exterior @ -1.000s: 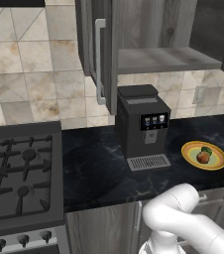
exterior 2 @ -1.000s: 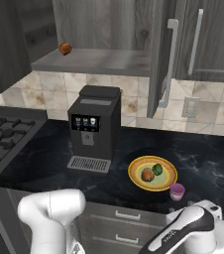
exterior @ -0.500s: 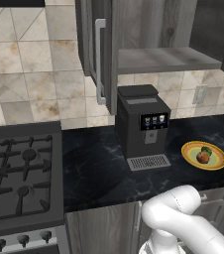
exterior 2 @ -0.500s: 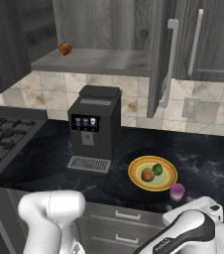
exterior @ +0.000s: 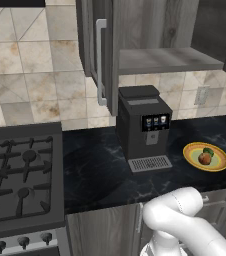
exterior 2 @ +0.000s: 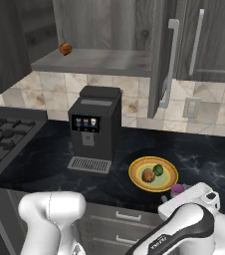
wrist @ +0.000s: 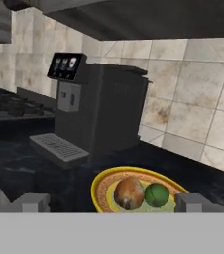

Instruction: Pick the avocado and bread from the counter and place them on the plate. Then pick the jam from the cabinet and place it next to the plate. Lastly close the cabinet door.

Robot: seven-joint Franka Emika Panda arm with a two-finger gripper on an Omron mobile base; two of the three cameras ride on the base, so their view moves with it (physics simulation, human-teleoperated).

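The plate (exterior 2: 134, 175) sits on the counter (exterior 2: 204, 154) with the bread (exterior 2: 148, 175) and the avocado (exterior 2: 158, 170) already on it, side by side and touching or nearly so. The jam (exterior 2: 176, 189) stands on the counter just beside the plate, at about 4 o'clock from it in the right base view (a pink-purple jar, partly behind the arm's white wrist). That leaves the cabinet door (exterior 2: 165, 55), which hangs open at roughly a right angle to the cabinet (exterior 2: 94, 61) — its edge faces the cameras and its long silver handle (exterior 2: 169, 62) runs vertically down the free side.

By my judgement the door is the thing to handle now. It looks stiff and flat, swinging on a hinge, so it should need a steady push and no squeeze; the broad panel face near the free edge, or the handle bar itself, seems the best place to bear on, since that is farthest from the hinge.

In the hand view the gripper (wrist: 112, 203) has its jaws spread wide with nothing between them, low over the counter edge; the plate lies straight ahead at 12 o'clock, between the two fingertips (wrist: 32, 202). The door is well above and apart from them — up towards 12 o'clock in the right base view.

A small brown lump (exterior 2: 65, 49) rests on the cabinet shelf, and a coffee machine (exterior 2: 92, 129) stands at 9 o'clock from the plate.
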